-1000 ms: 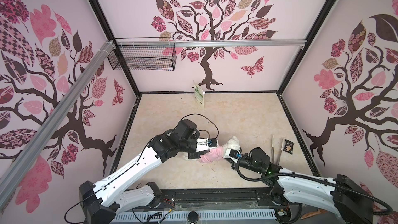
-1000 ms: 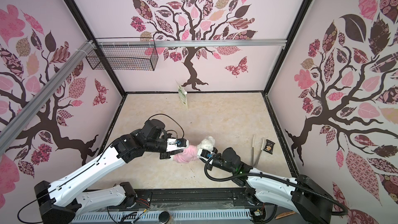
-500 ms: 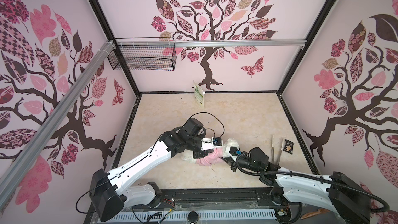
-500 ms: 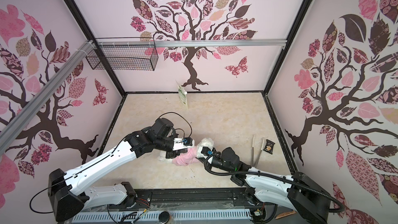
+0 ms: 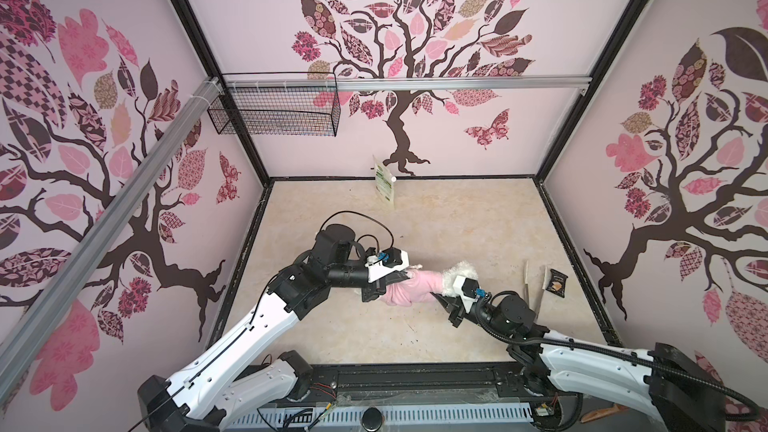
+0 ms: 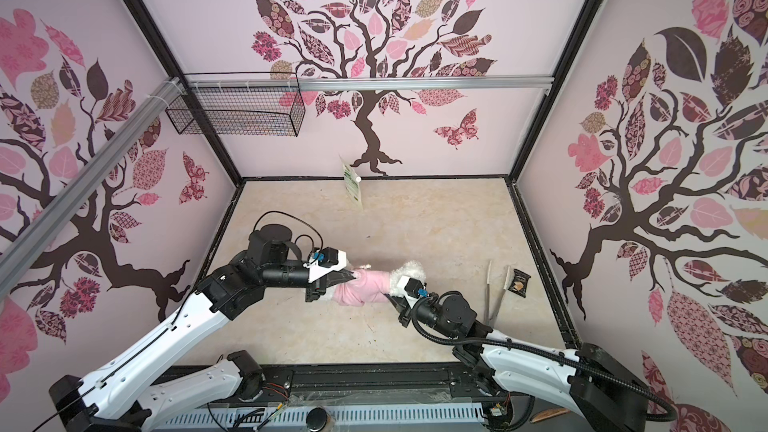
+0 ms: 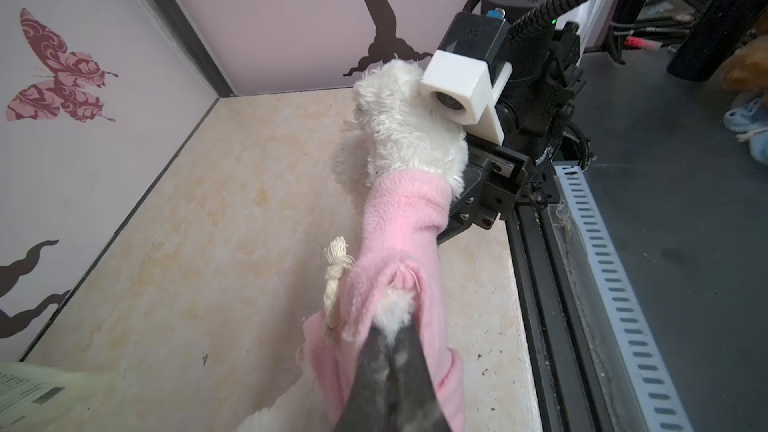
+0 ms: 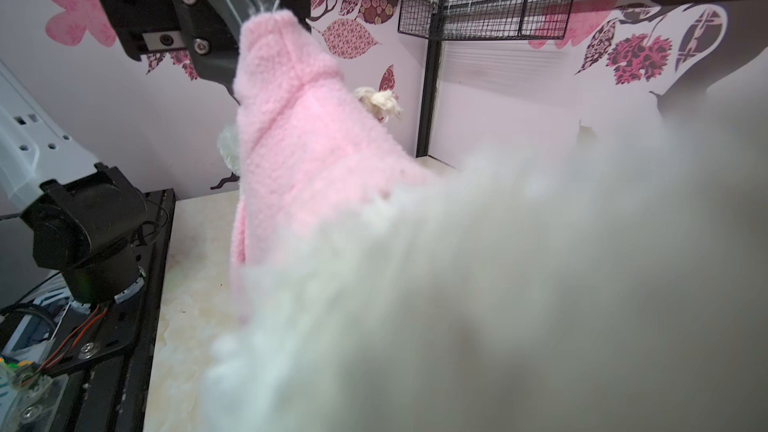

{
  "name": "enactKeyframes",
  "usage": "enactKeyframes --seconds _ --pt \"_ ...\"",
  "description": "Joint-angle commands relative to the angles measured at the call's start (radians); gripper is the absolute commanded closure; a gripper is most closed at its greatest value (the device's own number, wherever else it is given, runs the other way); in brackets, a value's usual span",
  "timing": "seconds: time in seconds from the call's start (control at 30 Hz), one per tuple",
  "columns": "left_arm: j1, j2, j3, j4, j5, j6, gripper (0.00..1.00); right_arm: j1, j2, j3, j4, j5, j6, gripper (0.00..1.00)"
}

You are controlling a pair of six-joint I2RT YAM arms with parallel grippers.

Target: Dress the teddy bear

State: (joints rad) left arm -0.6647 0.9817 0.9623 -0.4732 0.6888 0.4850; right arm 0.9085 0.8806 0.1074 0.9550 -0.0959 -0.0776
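The teddy bear (image 5: 462, 270) (image 6: 413, 270) hangs stretched level well above the table near its front, white and fluffy. Its body is inside a pink top (image 5: 411, 289) (image 7: 399, 226). My left gripper (image 5: 400, 280) (image 7: 392, 336) is shut on the top's hem, with a tuft of white fur caught in the pinch. A beige drawstring (image 7: 334, 276) dangles beside it. My right gripper (image 5: 441, 300) (image 6: 392, 299) is at the bear's head end, shut on the teddy bear. Its fingertips are hidden under fur and fabric. White fur (image 8: 498, 284) fills the right wrist view.
A wire basket (image 5: 274, 112) hangs on the back wall rail. A printed packet (image 5: 384, 178) leans at the back wall. Two wooden sticks (image 5: 525, 280) and a small dark packet (image 5: 557, 282) lie at the right. The black front rail (image 5: 415, 376) borders the table.
My left gripper has moved up and closed on the pink top's hem. The bear and top have moved up and are stretched between both grippers.
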Motion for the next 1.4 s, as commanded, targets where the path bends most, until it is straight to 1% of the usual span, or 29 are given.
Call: enactKeyframes --seconds 0.0,0.1,0.2,0.27,0.3,0.33,0.37,0.43,0.5,0.57,0.63,0.73,0.8,1.0,1.17,1.37 --pt "0.052 -0.046 -0.049 0.157 0.119 -0.16 1.0 -0.013 -0.027 -0.038 0.017 0.122 0.066 0.88" --pt "0.133 -0.059 -0.096 0.284 0.186 -0.321 1.0 -0.019 -0.057 -0.061 0.023 0.132 0.078 0.89" --pt "0.18 -0.077 -0.166 0.472 0.221 -0.508 1.0 -0.022 -0.062 -0.061 0.01 0.116 0.063 0.89" --pt "0.183 -0.082 -0.194 0.536 0.219 -0.574 1.0 -0.022 -0.058 -0.055 0.008 0.091 0.05 0.9" --pt "0.182 -0.08 -0.195 0.531 0.222 -0.575 1.0 -0.022 -0.054 -0.05 0.006 0.072 0.04 0.9" --pt "0.181 -0.075 -0.186 0.483 0.231 -0.525 1.0 -0.021 -0.048 -0.039 -0.005 0.045 0.025 0.9" --pt "0.171 -0.073 -0.17 0.408 0.221 -0.45 1.0 -0.021 -0.042 -0.024 -0.027 0.011 0.008 0.9" --pt "0.142 -0.072 -0.136 0.227 0.148 -0.278 1.0 -0.022 -0.028 0.004 -0.06 -0.037 -0.017 0.9" --pt "0.093 -0.069 -0.101 0.083 0.038 -0.139 0.9 -0.021 -0.015 0.022 -0.083 -0.061 -0.042 0.9" --pt "0.06 -0.067 -0.07 0.001 -0.032 -0.063 0.78 -0.021 -0.003 0.037 -0.104 -0.073 -0.061 0.9" --pt "0.054 -0.067 -0.05 -0.016 -0.045 -0.052 0.71 -0.021 0.01 0.045 -0.111 -0.087 -0.074 0.9" --pt "0.044 -0.064 -0.034 -0.003 -0.053 -0.051 0.68 -0.02 0.032 0.051 -0.116 -0.114 -0.082 0.9" --pt "0.036 -0.049 -0.018 -0.015 -0.061 -0.04 0.68 -0.02 0.044 0.053 -0.113 -0.119 -0.082 0.9" --pt "0.019 0.02 0.056 -0.126 -0.046 0.021 0.66 -0.02 0.06 0.057 -0.11 -0.125 -0.086 0.9" --pt "0.014 0.053 0.071 -0.172 -0.056 0.048 0.66 -0.019 0.069 0.062 -0.111 -0.124 -0.09 0.9" --pt "0.004 0.069 0.064 -0.222 -0.069 0.08 0.69 -0.019 0.07 0.065 -0.11 -0.119 -0.092 0.9"
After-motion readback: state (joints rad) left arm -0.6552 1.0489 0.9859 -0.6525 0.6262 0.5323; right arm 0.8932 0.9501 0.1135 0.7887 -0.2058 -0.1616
